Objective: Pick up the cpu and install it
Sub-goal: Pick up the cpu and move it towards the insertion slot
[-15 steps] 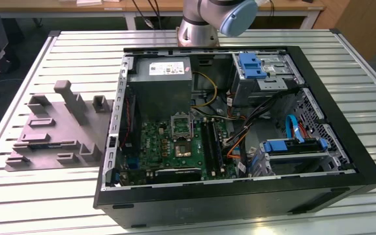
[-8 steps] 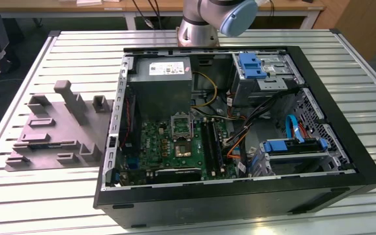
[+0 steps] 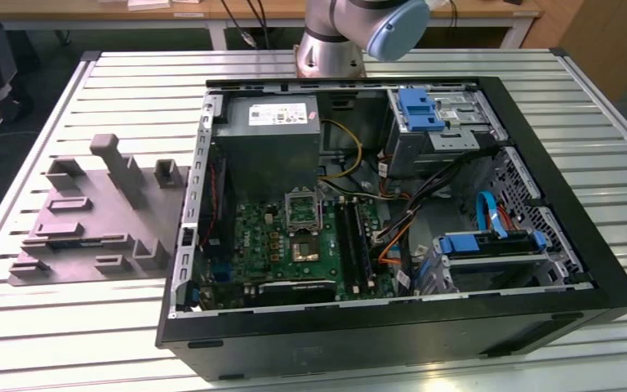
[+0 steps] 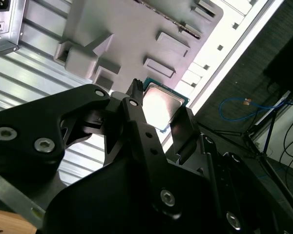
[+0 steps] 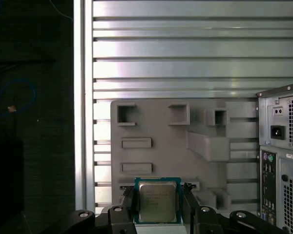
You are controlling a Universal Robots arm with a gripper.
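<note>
The cpu (image 5: 157,201), a small square chip with a silvery top and a green rim, sits between my black fingers (image 5: 128,202) in both wrist views. My gripper (image 5: 158,197) is shut on its two opposite edges and holds it well above the grey plastic tray (image 5: 161,124). In the second wrist view the cpu (image 4: 161,105) tilts in the gripper (image 4: 160,111) over the tray's edge (image 4: 132,29). The exterior view has the green motherboard (image 3: 291,245) with its metal-framed socket (image 3: 303,211) inside the open computer case (image 3: 401,327).
The tray (image 3: 85,220) with its raised blocks lies on the slatted metal table (image 3: 63,327), at the case's side on the exterior view's left. My arm's base (image 3: 341,37) stands behind the case. A power supply box (image 3: 275,143), cables and blue drive brackets (image 3: 420,110) crowd the case.
</note>
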